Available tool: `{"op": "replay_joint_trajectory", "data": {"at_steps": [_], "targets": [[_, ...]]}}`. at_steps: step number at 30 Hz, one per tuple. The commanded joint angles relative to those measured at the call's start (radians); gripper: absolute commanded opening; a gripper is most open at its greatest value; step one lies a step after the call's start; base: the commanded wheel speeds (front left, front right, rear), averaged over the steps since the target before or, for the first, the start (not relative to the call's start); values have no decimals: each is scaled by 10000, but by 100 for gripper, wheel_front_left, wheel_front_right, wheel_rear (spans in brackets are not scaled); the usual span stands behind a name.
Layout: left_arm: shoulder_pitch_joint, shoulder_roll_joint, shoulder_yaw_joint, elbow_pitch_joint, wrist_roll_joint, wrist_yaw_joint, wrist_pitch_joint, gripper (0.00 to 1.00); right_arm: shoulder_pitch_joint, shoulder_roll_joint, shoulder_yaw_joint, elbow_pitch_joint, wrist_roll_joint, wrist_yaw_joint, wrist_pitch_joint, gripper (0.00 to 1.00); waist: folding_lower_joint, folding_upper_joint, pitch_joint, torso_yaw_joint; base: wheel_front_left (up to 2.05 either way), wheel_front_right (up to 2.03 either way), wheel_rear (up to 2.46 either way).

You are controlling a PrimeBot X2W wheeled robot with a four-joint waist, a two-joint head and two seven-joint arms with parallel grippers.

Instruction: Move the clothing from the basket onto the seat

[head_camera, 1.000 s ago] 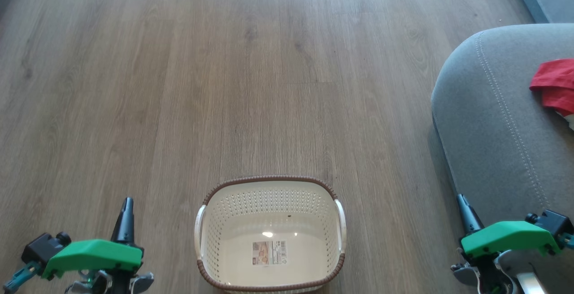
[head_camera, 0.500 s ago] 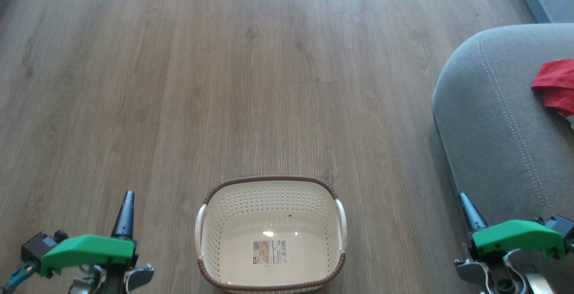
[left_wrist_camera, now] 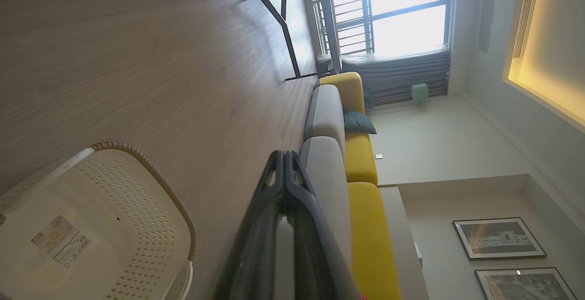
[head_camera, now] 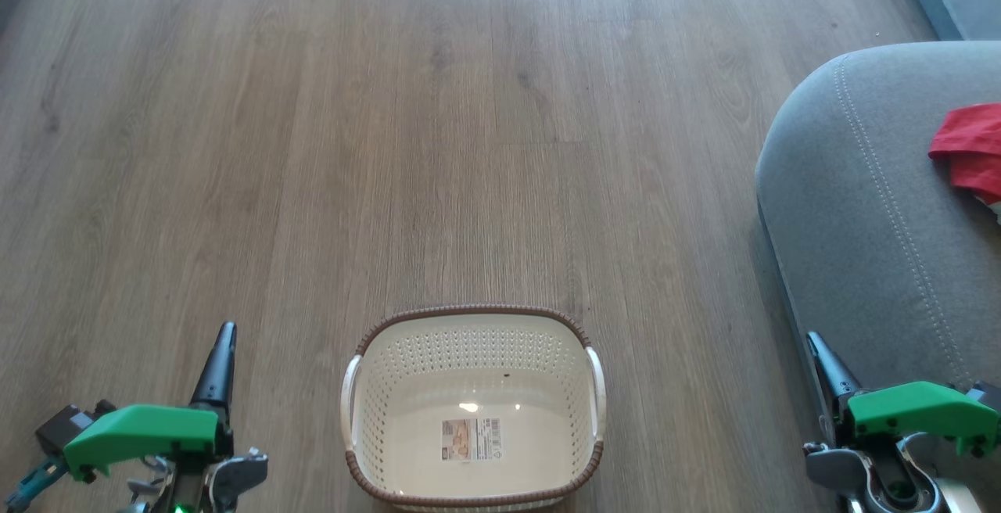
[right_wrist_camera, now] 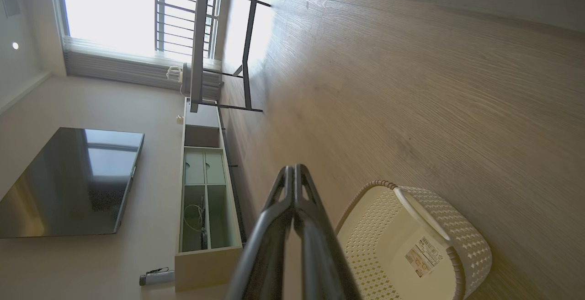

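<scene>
The cream-white perforated basket (head_camera: pixel 472 333) with a brown rim stands on the floor at the bottom middle of the head view, nothing in it but a label; it also shows as basket (left_wrist_camera: pixel 137 199) and basket (right_wrist_camera: pixel 438 227). Red clothing (head_camera: pixel 970 149) lies on the grey seat (head_camera: pixel 868 208) at the right edge. My left gripper (head_camera: pixel 225 335) is left of the basket, shut and holding nothing, fingers pressed together (left_wrist_camera: pixel 284 163). My right gripper (head_camera: pixel 815 341) is by the seat's front edge, right of the basket, shut and holding nothing (right_wrist_camera: pixel 295 174).
Wood-plank floor (head_camera: pixel 438 122) stretches ahead. A sofa with grey and yellow cushions (left_wrist_camera: pixel 356 163) runs toward a window. A black-framed table (right_wrist_camera: pixel 219 62), a low cabinet (right_wrist_camera: pixel 205 199) and a wall screen (right_wrist_camera: pixel 68 181) stand on the other side.
Both grippers shifted slightly: the left fingertip rose a little in the head view, the right moved slightly rightward and its body slightly higher. Basket, seat and clothing stayed put.
</scene>
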Motion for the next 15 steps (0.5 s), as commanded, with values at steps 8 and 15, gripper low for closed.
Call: {"op": "replay_joint_trajectory", "data": {"at_steps": [8, 15], "targets": [[-697, 84, 335, -479, -1178, -60, 338, 0, -633, 35, -106, -485, 1063, 63, 324, 0, 0, 0, 12, 19, 0, 0, 0], [-775, 87, 362, -567, -2122, -65, 575, 0, -664, 86, -310, -562, 1912, 67, 566, 0, 0, 0, 22, 37, 0, 0, 0]]}}
